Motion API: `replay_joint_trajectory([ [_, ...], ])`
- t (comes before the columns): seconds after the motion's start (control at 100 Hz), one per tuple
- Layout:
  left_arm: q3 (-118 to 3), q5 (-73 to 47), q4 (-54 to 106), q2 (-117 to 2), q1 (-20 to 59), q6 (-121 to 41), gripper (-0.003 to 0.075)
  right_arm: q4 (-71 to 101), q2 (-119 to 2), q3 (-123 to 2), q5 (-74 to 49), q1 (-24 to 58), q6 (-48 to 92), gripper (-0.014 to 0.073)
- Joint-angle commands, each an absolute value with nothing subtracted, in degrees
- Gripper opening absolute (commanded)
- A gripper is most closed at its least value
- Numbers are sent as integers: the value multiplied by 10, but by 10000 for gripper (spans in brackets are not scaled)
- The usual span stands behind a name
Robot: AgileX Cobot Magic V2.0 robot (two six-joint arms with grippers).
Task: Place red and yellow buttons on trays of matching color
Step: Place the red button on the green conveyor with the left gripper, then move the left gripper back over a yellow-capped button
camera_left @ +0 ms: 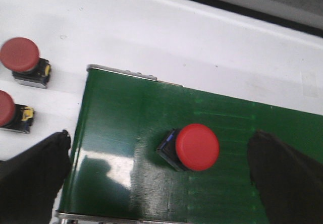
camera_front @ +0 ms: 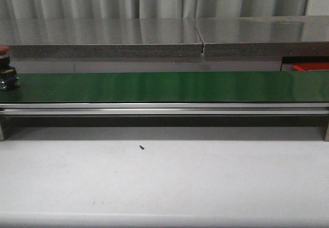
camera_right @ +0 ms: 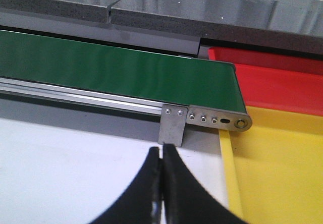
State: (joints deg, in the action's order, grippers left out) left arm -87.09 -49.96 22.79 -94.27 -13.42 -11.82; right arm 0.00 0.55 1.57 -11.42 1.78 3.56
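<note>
**Red button on belt, left fingers released above it**

We find the left fingers (camera_left: pixel 35 176) released, spread wide and holding nothing; the left gripper (camera_left: pixel 166 178) hangs over the left end of the green conveyor belt (camera_left: pixel 126 133). Between them, upright on the belt, sits the red button (camera_left: pixel 197 147), touched by neither finger. In the front view it shows only at the far left edge (camera_front: pixel 6 66).

Handling, as we judge it: a rigid plastic switch, light, with a smooth domed cap wider than its square dark body. The cap is likely slippery and rounded; we would take hold across the cap's sides or on the flat body beneath, squarely, to avoid tipping.

The right fingers (camera_right: pixel 169 183) are clenched together, empty, over the white counter (camera_right: pixel 75 168) near the belt's right end.

Count: three red buttons in view, one on the belt and two spare buttons (camera_left: pixel 22 60) on the counter off the belt's end. No yellow button is visible. Trays: one red tray (camera_right: pixel 282 82) and one yellow tray (camera_right: pixel 282 163), side by side beyond the belt's right end, with nothing seen in them.
</note>
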Motion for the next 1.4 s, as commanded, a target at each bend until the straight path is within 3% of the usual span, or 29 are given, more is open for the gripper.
replay_joint_trajectory([
  [0.0, -874, -480, 238, -896, -154, -115, 640, -6, 16, 15, -71, 18, 37, -68],
  [0.22, -818, -502, 203, -864, -226, -109, 599, -6, 16, 15, -71, 18, 37, -68],
  [0.74, -716, -444, 181, -860, -362, -102, 599, -6, 16, 15, -71, 18, 37, -68],
  [1.39, -721, -409, 159, -990, -369, -94, 599, -6, 16, 15, -71, 18, 37, -68],
])
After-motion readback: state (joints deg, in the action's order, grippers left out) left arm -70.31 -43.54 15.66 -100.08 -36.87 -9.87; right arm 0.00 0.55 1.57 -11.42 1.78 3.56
